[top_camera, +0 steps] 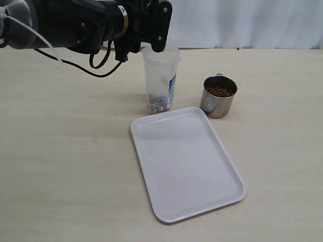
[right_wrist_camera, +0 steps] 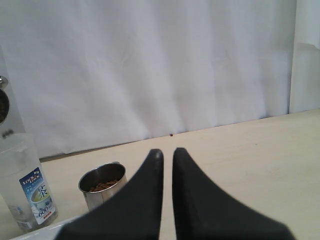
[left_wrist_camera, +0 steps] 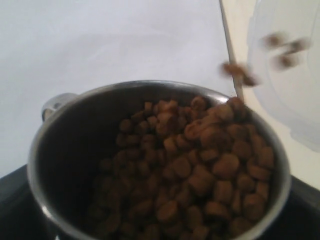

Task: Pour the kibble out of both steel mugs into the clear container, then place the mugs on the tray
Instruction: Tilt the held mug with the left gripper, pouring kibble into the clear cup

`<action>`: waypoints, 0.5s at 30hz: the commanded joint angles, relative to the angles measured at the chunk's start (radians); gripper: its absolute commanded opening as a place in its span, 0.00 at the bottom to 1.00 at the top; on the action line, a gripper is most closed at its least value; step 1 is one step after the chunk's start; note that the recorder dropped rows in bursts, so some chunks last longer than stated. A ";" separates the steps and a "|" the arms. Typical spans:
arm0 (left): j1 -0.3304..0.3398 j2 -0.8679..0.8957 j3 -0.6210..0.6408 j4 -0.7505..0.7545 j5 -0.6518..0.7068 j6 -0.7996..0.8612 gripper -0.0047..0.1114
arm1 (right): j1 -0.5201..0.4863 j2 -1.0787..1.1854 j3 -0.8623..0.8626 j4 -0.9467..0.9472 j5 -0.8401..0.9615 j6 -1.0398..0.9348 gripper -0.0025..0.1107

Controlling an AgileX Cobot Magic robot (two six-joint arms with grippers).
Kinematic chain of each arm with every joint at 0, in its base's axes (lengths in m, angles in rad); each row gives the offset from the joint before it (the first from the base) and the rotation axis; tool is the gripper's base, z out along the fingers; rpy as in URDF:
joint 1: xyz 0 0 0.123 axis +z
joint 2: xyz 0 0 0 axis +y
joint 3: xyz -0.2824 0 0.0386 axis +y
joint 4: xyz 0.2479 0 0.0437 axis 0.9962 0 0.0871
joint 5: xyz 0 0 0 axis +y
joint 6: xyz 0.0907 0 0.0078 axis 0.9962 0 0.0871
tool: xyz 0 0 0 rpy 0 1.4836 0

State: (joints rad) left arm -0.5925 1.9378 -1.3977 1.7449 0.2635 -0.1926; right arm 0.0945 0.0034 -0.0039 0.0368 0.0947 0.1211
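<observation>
My left gripper (top_camera: 149,36) is shut on a steel mug (left_wrist_camera: 60,130), held tipped over the rim of the clear container (top_camera: 160,78). In the left wrist view the mug is heaped with brown kibble (left_wrist_camera: 200,165), and a few blurred pellets (left_wrist_camera: 240,70) are in the air between its lip and the container (left_wrist_camera: 295,100). The second steel mug (top_camera: 218,97) stands upright to the right of the container with kibble (top_camera: 220,92) inside. The white tray (top_camera: 186,161) lies in front of both. My right gripper (right_wrist_camera: 167,152) is shut on nothing, off to the side, facing the second mug (right_wrist_camera: 102,186).
A white curtain (top_camera: 242,22) runs along the table's far edge. The left arm's black cable (top_camera: 75,65) loops down just under the arm left of the container. The pale wooden tabletop (top_camera: 60,166) stretches to the left and right of the tray.
</observation>
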 commanded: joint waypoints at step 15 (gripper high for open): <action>-0.002 -0.010 -0.012 0.000 0.014 0.037 0.04 | 0.002 -0.003 0.004 0.000 -0.002 -0.005 0.07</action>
State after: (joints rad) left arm -0.5925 1.9378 -1.3977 1.7449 0.2635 -0.1558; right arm 0.0945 0.0034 -0.0039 0.0368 0.0947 0.1211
